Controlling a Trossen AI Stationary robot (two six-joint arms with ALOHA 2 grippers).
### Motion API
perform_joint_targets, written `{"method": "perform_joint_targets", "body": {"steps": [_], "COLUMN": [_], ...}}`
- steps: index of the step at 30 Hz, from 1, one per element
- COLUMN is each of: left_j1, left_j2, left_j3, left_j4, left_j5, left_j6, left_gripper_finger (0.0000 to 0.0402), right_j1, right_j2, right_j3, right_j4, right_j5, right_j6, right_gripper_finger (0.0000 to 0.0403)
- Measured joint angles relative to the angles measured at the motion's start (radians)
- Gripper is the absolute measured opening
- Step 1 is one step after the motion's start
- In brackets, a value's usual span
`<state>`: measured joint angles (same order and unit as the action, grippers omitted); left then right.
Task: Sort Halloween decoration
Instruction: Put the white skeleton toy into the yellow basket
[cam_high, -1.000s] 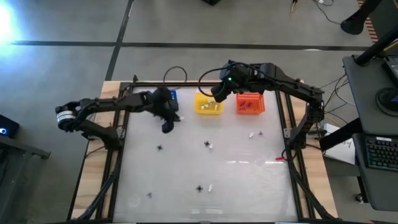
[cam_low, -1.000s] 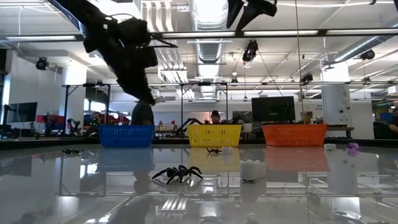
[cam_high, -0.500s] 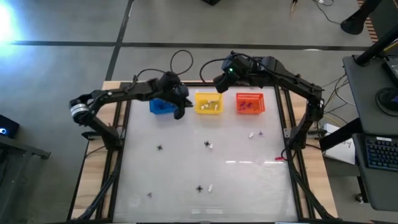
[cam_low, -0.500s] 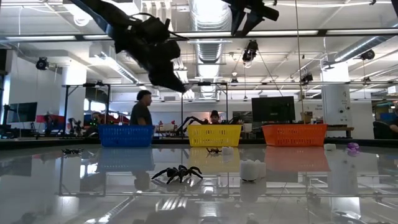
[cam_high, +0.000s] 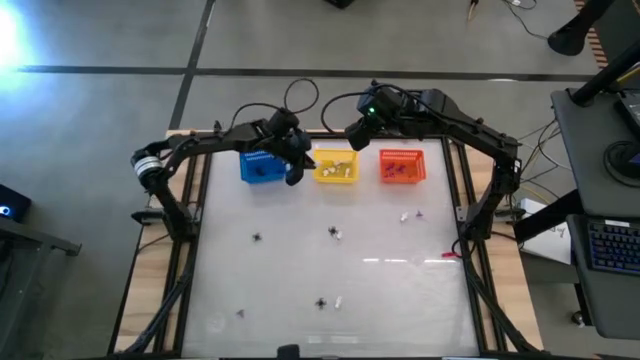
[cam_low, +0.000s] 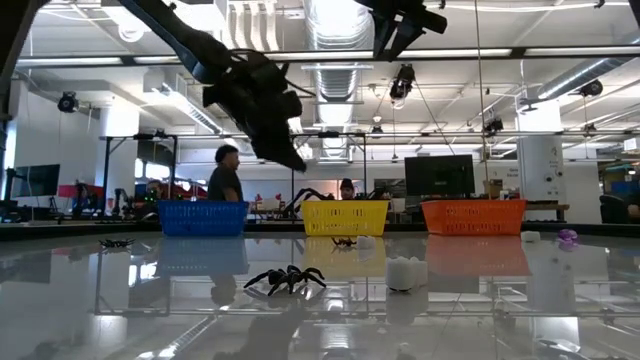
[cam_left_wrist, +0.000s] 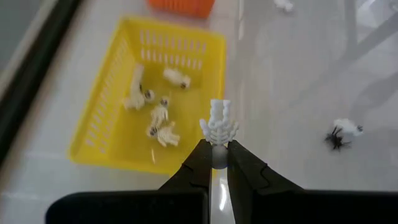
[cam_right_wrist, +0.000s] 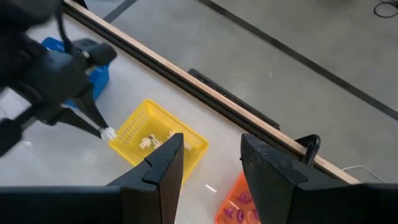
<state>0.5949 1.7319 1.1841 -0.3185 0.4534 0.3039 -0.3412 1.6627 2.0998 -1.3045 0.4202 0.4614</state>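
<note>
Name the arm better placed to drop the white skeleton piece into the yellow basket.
Left. Its claw is shut on the skeleton piece beside the yellow basket; the right claw hangs open, empty.

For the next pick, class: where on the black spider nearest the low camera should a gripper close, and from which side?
Probably on the raised middle body of the black spider, coming straight down from above. Its thin legs splay flat across the table on every side, so they offer little to pinch, while the body stands highest.

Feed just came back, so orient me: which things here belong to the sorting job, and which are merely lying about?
Job:
- small whitish skeleton trinket, held by left gripper
- yellow plastic basket
- blue plastic basket
- orange plastic basket
- black spider trinket

Lying about:
- black cable loop
</note>
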Motion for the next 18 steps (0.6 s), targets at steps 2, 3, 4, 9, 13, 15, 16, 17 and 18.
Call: {"method": "perform_joint_targets", "body": {"steps": [2,3,4,9,13,15,16,17,18], "left_j1": [0.001,0.001,0.001,0.005,0.018,0.028,0.032,0.036,0.040], "left_j2": [0.032,0.045,0.057,0.111,0.119,0.120,0.120,0.120,0.120], "left_j3": [0.020,0.034,0.051,0.128,0.157,0.158,0.159,0.161,0.164], "left_j4": [-0.004,-0.002,-0.002,-0.066,-0.114,-0.119,-0.119,-0.118,-0.117], "left_j5": [0.001,0.002,0.002,0.044,0.109,0.110,0.109,0.109,0.109], "left_j6": [-0.013,-0.020,-0.024,0.015,0.056,0.058,0.058,0.059,0.059], "left_gripper_finger": [0.0004,0.0004,0.0004,0.0006,0.0018,0.0029,0.0035,0.0043,0.0051], "right_j1": [0.000,0.000,0.000,0.000,0.000,0.000,0.000,0.000,0.000], "right_j2": [0.000,0.000,0.000,0.000,0.000,0.000,0.000,0.000,0.000], "right_j3": [0.000,0.000,0.000,0.000,0.000,0.000,0.000,0.000,0.000], "right_j4": [0.000,0.000,0.000,-0.001,-0.002,-0.003,-0.003,-0.002,-0.003], "right_j5": [0.000,0.000,0.000,0.000,0.000,0.000,0.000,0.000,0.000], "right_j6": [-0.002,-0.002,-0.002,-0.002,-0.002,-0.002,-0.002,-0.002,-0.001], "right_gripper_finger": [0.0150,0.0150,0.0150,0.0150,0.0150,0.0150,0.0150,0.0150,0.0150]}}
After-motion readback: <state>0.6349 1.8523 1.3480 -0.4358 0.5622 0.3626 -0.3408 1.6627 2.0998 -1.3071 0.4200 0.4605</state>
